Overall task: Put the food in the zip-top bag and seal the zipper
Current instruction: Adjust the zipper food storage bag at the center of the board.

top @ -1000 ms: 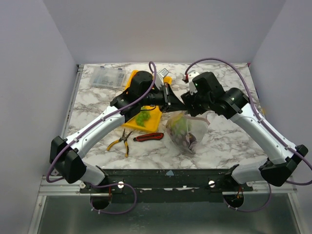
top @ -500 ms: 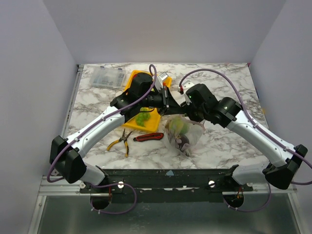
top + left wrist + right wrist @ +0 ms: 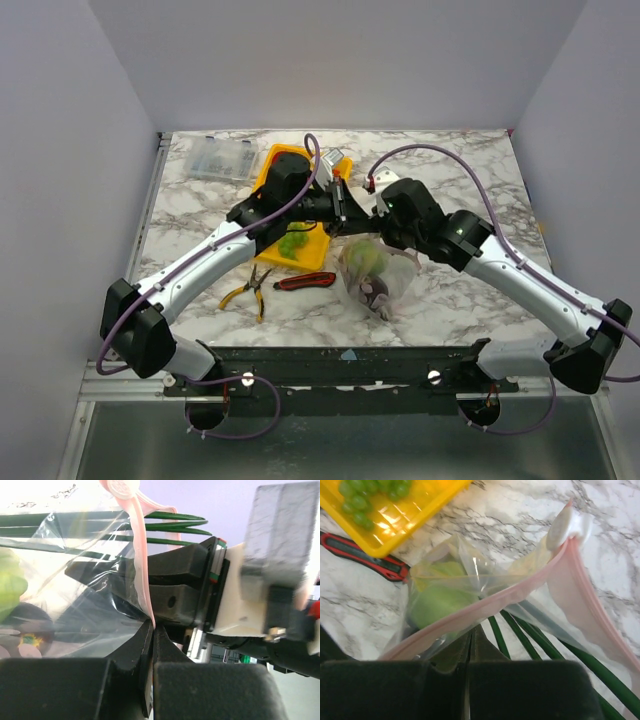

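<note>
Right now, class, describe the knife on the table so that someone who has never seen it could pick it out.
On the marble table, find the yellow tray. Just in front of its near edge lies the knife, between the pliers and the bag. It is a slim red and black bar lying flat, while the pliers have yellow handles.
</note>
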